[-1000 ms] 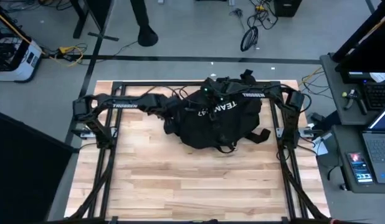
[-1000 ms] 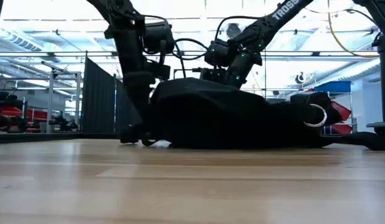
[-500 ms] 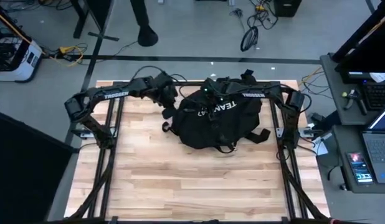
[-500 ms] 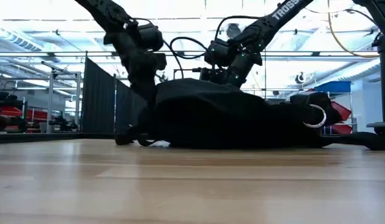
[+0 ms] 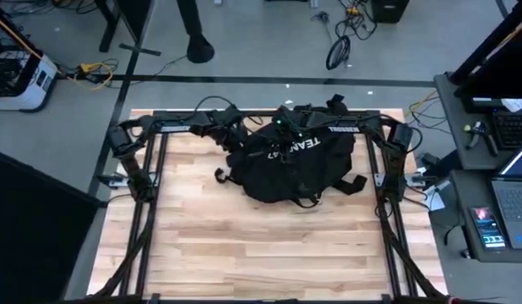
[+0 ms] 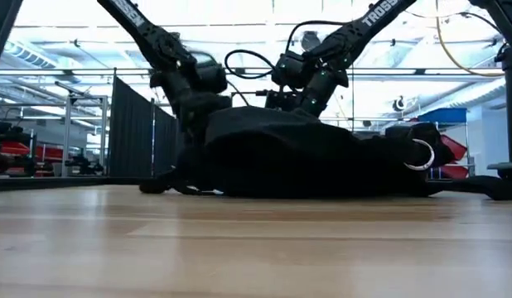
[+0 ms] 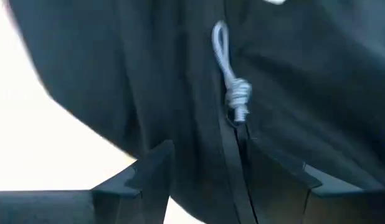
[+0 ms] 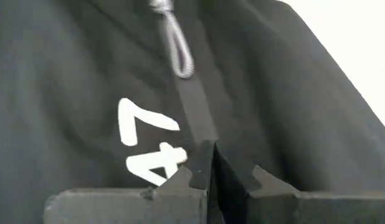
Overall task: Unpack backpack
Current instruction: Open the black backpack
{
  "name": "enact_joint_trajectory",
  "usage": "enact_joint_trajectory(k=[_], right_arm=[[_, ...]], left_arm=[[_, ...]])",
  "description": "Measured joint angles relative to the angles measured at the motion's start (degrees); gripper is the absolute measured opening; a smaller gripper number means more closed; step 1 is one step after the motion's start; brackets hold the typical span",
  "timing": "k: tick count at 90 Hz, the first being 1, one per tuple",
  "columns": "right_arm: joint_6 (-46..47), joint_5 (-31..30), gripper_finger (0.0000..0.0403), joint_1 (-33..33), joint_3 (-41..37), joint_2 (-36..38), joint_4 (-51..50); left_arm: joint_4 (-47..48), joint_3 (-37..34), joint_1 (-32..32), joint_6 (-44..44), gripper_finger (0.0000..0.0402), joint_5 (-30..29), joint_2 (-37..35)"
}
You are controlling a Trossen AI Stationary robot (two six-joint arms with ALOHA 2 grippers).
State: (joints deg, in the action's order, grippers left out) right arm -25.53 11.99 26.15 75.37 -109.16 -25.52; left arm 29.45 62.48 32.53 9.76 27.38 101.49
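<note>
High view: backpack [image 5: 295, 165] reads "TEAM 247"; left gripper [image 7: 208, 171], gaping, has swung onto it; right gripper [image 8: 208, 171] is on its zipper seam.

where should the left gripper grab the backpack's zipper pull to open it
Best on the grey cord pull, at its knot just above the zipper line. It lies against the backpack fabric, ahead of the open left gripper, so straddle it from either side and close. The right gripper is on the zipper seam by the "47" lettering, bracing the bag.
</note>
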Motion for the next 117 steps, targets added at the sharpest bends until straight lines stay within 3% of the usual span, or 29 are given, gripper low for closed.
enact_joint_trajectory(k=[13, 33, 51, 67, 91, 109, 117], right_arm=[[-2.2, 0.1, 0.0000, 0.0, 0.0, 0.0, 0.9], [-6.9, -0.1, 0.0000, 0.1, 0.0, 0.0, 6.8], [-3.8, 0.0, 0.0000, 0.0, 0.0, 0.0, 10.4], [-4.1, 0.1, 0.0000, 0.1, 0.0, 0.0, 9.1], [-0.5, 0.1, 0.0000, 0.8, 0.0, 0.0, 9.7], [0.9, 0.1, 0.0006, 0.9, 0.9, 0.1, 10.3], [1.4, 0.1, 0.0025, 0.9, 2.6, 0.2, 9.8]], left_arm=[[0.8, 0.2, -1.2, -0.4, 0.0187, -0.5, 0.9], [9.1, 2.8, -2.8, -6.6, 0.0187, -14.0, -5.9], [17.8, 2.2, -7.7, -15.8, 0.0187, -14.5, -11.5], [17.4, -2.9, -13.2, -18.3, 0.0187, -14.5, -12.1], [2.4, -16.1, -13.2, -18.2, 0.0187, -13.5, -12.4], [3.0, -14.7, -10.5, -16.7, 0.0187, -13.7, -13.0], [2.5, -12.8, -9.4, -14.4, 0.0187, -16.9, -14.5]])
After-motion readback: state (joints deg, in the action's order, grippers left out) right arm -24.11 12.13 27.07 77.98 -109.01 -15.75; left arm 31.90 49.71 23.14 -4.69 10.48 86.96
